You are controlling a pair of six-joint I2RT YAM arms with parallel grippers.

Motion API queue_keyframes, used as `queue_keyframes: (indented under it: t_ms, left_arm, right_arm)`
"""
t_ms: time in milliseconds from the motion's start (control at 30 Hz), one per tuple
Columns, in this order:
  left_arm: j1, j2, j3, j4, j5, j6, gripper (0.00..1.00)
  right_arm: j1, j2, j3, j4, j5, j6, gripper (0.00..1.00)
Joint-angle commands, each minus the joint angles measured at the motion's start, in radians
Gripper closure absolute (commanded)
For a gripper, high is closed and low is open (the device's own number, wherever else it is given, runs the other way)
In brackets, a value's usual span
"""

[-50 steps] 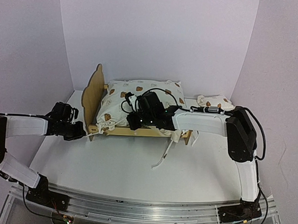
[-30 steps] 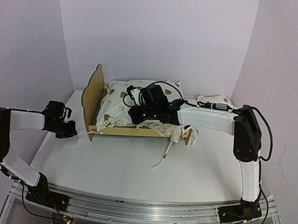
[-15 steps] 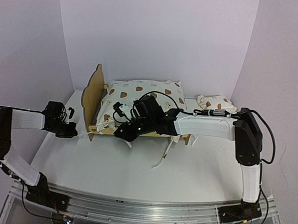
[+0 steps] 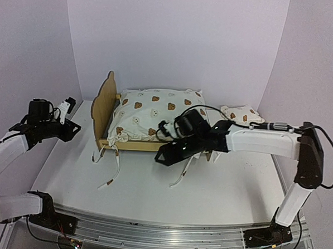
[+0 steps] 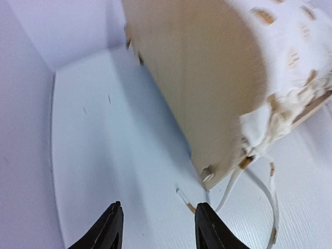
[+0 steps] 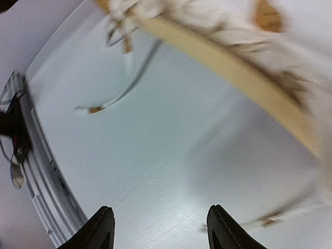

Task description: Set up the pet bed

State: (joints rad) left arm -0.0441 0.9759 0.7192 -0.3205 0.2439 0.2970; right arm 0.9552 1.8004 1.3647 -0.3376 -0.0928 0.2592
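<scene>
Pet bed blurred, edge-cropped

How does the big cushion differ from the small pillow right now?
The cushion is much larger than the small pillow. The cushion lies in the bed frame; the pillow lies on the table beyond its foot end. Long ties hang from the cushion; none show on the pillow. Both are cream with brown bear prints.
</scene>
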Motion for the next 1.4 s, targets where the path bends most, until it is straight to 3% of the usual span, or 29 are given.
queue_keyframes:
  t_ms: [0, 67, 200, 367, 533, 767, 1000, 1100, 1200, 1367]
  left_arm:
    - [-0.051, -0.174, 0.109, -0.125, 0.225, 0.267, 0.53]
    - [-0.180, -0.142, 0.169, -0.192, 0.168, 0.244, 0.56]
    - [-0.538, 0.050, 0.260, -0.258, -0.039, 0.247, 0.56]
    - [-0.670, 0.333, 0.396, -0.227, -0.146, 0.335, 0.43]
    - [-0.673, 0.559, 0.518, -0.178, -0.341, 0.349, 0.41]
    - [-0.658, 0.619, 0.448, -0.027, -0.449, 0.418, 0.41]
    - [-0.562, 0.692, 0.489, -0.046, -0.433, 0.396, 0.44]
    - [-0.557, 0.687, 0.476, -0.054, -0.393, 0.408, 0.49]
    - [-0.556, 0.700, 0.480, -0.059, -0.389, 0.408, 0.62]
    - [-0.550, 0.700, 0.507, -0.098, -0.373, 0.401, 0.99]
  right_arm:
    - [-0.102, -0.203, -0.059, -0.139, 0.261, 0.104, 0.46]
    - [-0.134, -0.222, -0.065, -0.153, 0.296, 0.114, 0.55]
    - [-0.166, -0.165, -0.003, -0.166, 0.245, 0.084, 0.56]
    - [-0.191, -0.015, 0.132, -0.178, 0.135, 0.069, 0.55]
    - [-0.191, 0.095, 0.229, -0.177, 0.101, 0.063, 0.50]
    - [-0.184, 0.206, 0.322, -0.176, 0.088, 0.036, 0.53]
    - [-0.184, 0.259, 0.333, -0.178, 0.150, 0.001, 0.62]
    - [-0.184, 0.270, 0.339, -0.179, 0.155, -0.008, 0.80]
    - [-0.184, 0.256, 0.335, -0.181, 0.181, -0.027, 0.97]
    - [-0.196, 0.197, 0.321, -0.194, 0.180, -0.060, 1.00]
